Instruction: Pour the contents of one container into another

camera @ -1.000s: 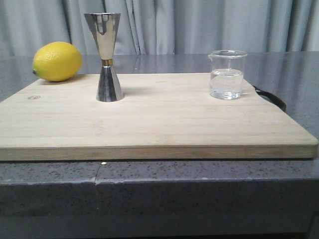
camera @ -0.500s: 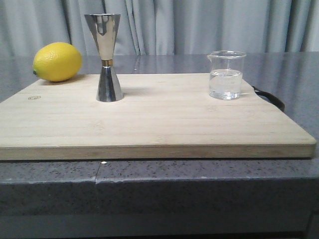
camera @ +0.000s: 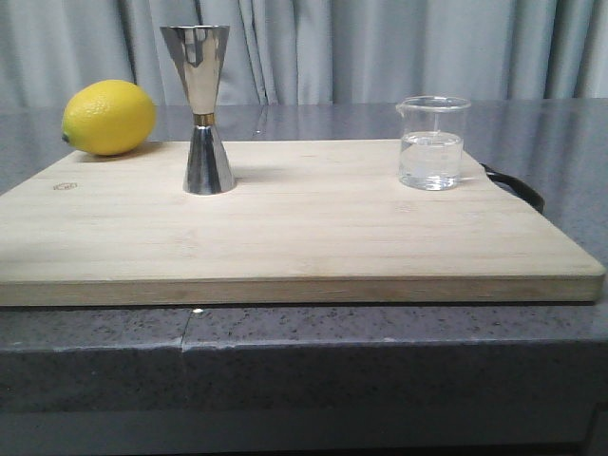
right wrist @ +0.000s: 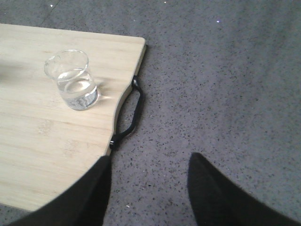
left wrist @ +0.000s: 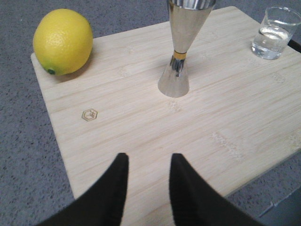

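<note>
The small clear glass beaker [camera: 433,142], partly filled with clear liquid, stands on the right part of the wooden board [camera: 304,237]; it also shows in the left wrist view [left wrist: 276,33] and the right wrist view [right wrist: 73,80]. The steel hourglass jigger [camera: 202,109] with a gold band stands upright on the board's left part [left wrist: 181,47]. My left gripper [left wrist: 147,160] hangs open and empty over the board's near side, short of the jigger. My right gripper [right wrist: 150,162] is open and empty above the grey counter, beside the board's handle. Neither arm shows in the front view.
A yellow lemon [camera: 108,117] rests at the board's far left corner [left wrist: 63,41]. A black handle [right wrist: 129,120] juts from the board's right edge. The board lies on a speckled grey counter [camera: 380,342] with grey curtains behind.
Nothing on the board has moved; the front view only wobbles slightly between frames.
</note>
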